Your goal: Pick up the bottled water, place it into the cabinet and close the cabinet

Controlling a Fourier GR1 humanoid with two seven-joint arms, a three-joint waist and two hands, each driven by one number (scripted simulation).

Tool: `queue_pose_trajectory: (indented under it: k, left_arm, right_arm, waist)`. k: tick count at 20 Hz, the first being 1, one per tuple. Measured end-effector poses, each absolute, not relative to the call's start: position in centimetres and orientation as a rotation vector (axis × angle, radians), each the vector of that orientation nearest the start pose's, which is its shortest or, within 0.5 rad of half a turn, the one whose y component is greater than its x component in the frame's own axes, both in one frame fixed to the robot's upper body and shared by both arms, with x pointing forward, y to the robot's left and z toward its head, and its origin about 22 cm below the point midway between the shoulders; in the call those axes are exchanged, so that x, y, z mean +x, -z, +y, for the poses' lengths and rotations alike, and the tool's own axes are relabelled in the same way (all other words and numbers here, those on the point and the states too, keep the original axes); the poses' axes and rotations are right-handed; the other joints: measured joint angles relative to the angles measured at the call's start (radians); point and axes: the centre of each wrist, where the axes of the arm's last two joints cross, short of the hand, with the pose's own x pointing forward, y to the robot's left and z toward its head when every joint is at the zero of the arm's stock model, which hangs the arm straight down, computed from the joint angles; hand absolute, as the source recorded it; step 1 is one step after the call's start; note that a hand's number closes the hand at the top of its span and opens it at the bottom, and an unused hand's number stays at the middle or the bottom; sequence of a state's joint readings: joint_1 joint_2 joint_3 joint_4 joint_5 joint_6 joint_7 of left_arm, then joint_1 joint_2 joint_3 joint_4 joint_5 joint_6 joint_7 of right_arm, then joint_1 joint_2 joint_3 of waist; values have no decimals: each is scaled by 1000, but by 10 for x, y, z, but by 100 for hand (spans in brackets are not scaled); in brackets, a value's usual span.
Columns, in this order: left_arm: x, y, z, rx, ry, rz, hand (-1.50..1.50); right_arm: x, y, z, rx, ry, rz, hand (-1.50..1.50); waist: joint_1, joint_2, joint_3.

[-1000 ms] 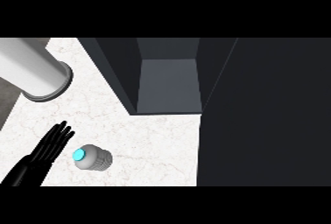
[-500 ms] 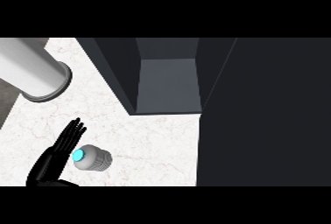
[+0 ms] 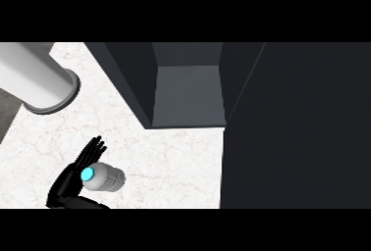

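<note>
The bottled water point(image 3: 103, 177) stands on the marble counter point(image 3: 174, 157), not yet lifted, with the left hand point(image 3: 74, 174) just beside it, fingers straight and open, and no curl round it showing. The cabinet point(image 3: 185, 88) is open beyond, well apart, so grasping, placing and closing all appear left; the right hand is out of view

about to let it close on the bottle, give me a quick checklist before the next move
1. Bottled water within reach, on the counter: ok.
2. Left hand beside the bottle, on its left: ok.
3. Fingers curled round the bottle: not ok, they are straight.
4. Thumb on the bottle's far side: cannot tell.
5. Cabinet open to take the bottle: ok.
6. Right hand out of the way: cannot tell, not in view.
</note>
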State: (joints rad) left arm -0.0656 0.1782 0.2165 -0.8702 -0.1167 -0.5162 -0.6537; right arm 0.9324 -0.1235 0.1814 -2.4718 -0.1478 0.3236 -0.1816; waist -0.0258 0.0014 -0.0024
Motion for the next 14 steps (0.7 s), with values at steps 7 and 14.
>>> queue_pose_trajectory:
  k: [7, 14]
  left_arm:
    - [210, 149, 312, -327, 163, -1491, -150]
    - [211, 160, 303, -319, 89, -1524, 150]
  right_arm:
    - [40, -104, -248, 189, -110, -1784, -150]
    - [33, -103, -249, 189, -112, -1783, -150]
  waist:
    - [1, 1, 0]
    - [1, -4, 8]
